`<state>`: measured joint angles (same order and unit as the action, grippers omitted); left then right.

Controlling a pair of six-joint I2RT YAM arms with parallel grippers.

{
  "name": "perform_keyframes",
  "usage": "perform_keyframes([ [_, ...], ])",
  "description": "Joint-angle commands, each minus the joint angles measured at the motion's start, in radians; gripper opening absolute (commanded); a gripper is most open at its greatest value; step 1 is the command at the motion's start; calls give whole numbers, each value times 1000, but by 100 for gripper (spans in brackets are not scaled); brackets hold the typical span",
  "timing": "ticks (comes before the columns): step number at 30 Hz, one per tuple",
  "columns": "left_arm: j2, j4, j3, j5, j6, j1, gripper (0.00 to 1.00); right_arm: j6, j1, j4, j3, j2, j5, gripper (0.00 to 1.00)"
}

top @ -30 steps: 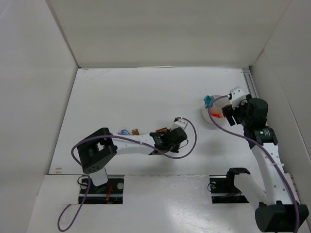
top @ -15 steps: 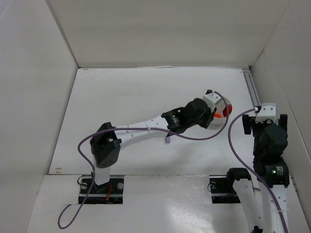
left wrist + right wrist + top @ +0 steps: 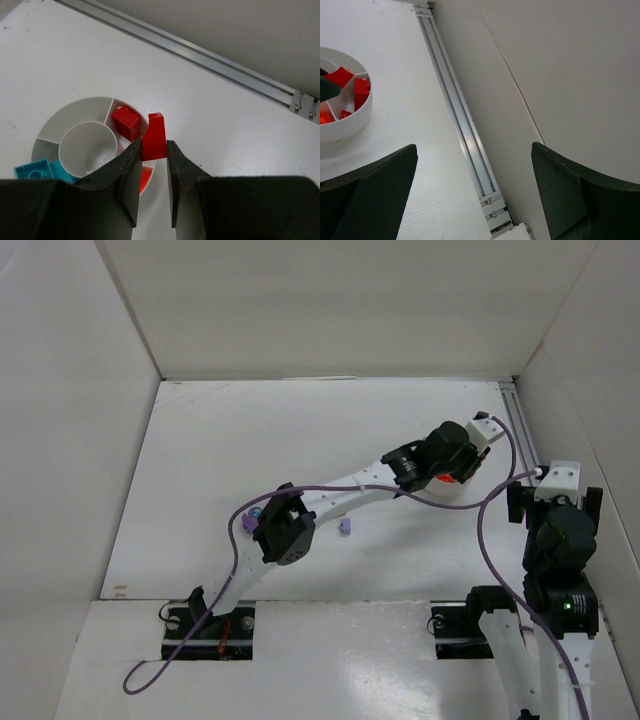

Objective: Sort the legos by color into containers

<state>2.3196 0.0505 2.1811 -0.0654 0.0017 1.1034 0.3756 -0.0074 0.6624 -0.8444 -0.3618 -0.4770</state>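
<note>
Grip first: the left gripper (image 3: 152, 146) has its jaws narrowed onto a red sloped brick (image 3: 154, 134), pinched by its lower flanks with the slanted top poking up clear of the fingers, so nothing should snag it when the jaws part. It hangs over the near rim of the white bowl (image 3: 75, 111), right beside the wedge compartment where 2 red bricks (image 3: 126, 122) already lie. That looks like the whole reason for the reach, with the left arm stretched far across the table (image 3: 250, 430) to put red with red. The bowl is split into an outer ring of compartments around a central cup (image 3: 87, 144), which looks bare; teal bricks (image 3: 42, 170) sit in their own section on the far side of the ring, and an orange piece (image 3: 144, 180) shows just under the fingers. Over on the right, the right gripper (image 3: 475, 192) sits spread wide and carrying nothing, parked near the aluminium rail (image 3: 455, 110), I'd judge to leave the bowl free for its partner. Back on the table, 2 purple bricks wait well apart from the bowl, unsorted. Writing and brands? No lettering, logo or label can be read on bricks, bowl or rail.
</note>
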Motion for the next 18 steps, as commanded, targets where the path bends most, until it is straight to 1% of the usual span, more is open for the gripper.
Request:
perform_keyframes([
  [1,52,-43,123,48,34,-2,18,-21,-5,-20,-32,37,-32,100],
  [6,84,-132,94,94,6,-20,18,-21,-5,-20,-22,58,-32,100],
  [9,124,-132,118,122,6,-20,18,-30,-5,-20,-22,58,-32,100],
  [12,124,-141,109,133,6,-20,18,-30,-5,-20,-13,67,-32,100],
  [14,124,-141,91,144,6,-20,21,-30,-5,-29,-13,67,-32,100],
  [18,124,-141,80,142,6,-20,32,-30,-5,-29,-13,67,-32,100],
])
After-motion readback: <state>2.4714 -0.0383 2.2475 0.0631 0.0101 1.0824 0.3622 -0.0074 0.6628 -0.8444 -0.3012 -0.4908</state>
